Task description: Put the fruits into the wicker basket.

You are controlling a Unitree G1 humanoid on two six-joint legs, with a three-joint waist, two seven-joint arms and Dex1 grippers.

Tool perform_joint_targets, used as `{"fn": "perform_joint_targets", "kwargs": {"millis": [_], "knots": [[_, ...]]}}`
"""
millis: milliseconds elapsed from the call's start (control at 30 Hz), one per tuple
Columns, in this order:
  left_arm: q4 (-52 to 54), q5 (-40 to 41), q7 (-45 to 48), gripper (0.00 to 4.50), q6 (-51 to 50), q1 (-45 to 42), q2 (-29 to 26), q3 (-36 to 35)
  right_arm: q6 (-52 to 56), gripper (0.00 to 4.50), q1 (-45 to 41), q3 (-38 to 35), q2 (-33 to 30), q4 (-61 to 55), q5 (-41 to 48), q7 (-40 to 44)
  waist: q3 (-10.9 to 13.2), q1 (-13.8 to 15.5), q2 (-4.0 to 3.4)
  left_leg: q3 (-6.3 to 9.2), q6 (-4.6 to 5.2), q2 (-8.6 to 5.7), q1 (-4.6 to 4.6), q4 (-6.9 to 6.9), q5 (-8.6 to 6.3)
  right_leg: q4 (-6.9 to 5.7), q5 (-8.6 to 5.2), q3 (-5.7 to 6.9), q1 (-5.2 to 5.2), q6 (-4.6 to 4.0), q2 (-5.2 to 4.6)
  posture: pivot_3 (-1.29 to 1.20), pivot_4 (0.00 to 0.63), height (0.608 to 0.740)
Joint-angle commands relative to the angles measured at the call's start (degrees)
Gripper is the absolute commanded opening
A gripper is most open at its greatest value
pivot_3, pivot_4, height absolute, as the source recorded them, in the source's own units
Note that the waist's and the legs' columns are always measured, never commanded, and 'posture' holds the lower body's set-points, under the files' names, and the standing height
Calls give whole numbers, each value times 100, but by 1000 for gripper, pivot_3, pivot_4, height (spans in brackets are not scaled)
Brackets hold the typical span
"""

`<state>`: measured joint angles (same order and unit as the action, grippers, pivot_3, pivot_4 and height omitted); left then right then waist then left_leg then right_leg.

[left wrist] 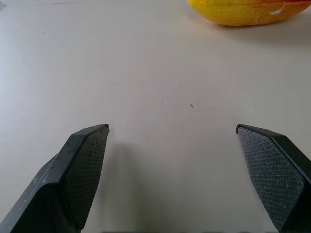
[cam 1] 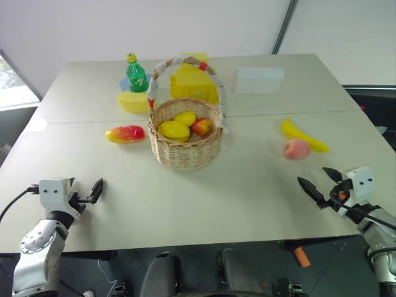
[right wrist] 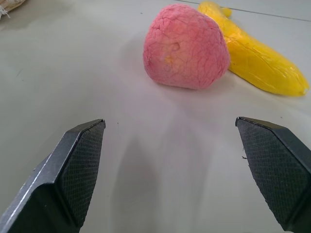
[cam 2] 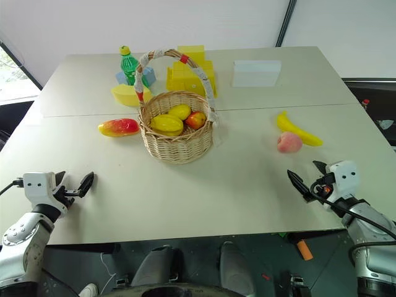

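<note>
Holding both grippers wide open and empty: left gripper (cam 1: 93,190) lower left, right gripper (cam 1: 320,184) lower right. Basket (cam 1: 185,148) at centre with lemons (cam 1: 174,130) and apple (cam 1: 201,127); mango (cam 1: 125,133) left of it, peach (cam 1: 296,148) touching banana (cam 1: 303,137) at right.

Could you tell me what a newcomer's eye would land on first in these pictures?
Probably the round tan wicker basket at the table's middle, already holding two yellow lemon-like fruits and a red apple. Next, the red-and-yellow mango lying to its left, and the pink peach touching the yellow banana on the right.
</note>
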<state>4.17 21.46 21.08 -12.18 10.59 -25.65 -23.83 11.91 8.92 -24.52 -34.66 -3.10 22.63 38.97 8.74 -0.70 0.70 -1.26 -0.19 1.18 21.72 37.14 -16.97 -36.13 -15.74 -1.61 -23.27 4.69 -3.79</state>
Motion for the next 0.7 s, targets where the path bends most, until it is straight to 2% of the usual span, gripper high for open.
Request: {"fn": "perform_joint_targets", "kwargs": {"millis": [33,400,700], "knots": [[88,7,18,4478,26,21,-43,-145,-135,4484,-28,-39,52,-45,18,-23,0,0,0,0,0,0,0,0,0,0,0,0,0,0,0,0,150,740],[94,16,-86,4478,-29,-96,-11,-114,-79,4484,-37,30,66,-255,115,-23,0,0,0,0,0,0,-5,0,0,-1,0,0,4,0,0,0,150,740],[57,-244,-180,4478,126,-340,-67,0,924,4484,78,339,-87,-1514,903,347,0,2,1,1,0,1,-9,0,0,-3,0,2,8,1,1,0,150,740]]}}
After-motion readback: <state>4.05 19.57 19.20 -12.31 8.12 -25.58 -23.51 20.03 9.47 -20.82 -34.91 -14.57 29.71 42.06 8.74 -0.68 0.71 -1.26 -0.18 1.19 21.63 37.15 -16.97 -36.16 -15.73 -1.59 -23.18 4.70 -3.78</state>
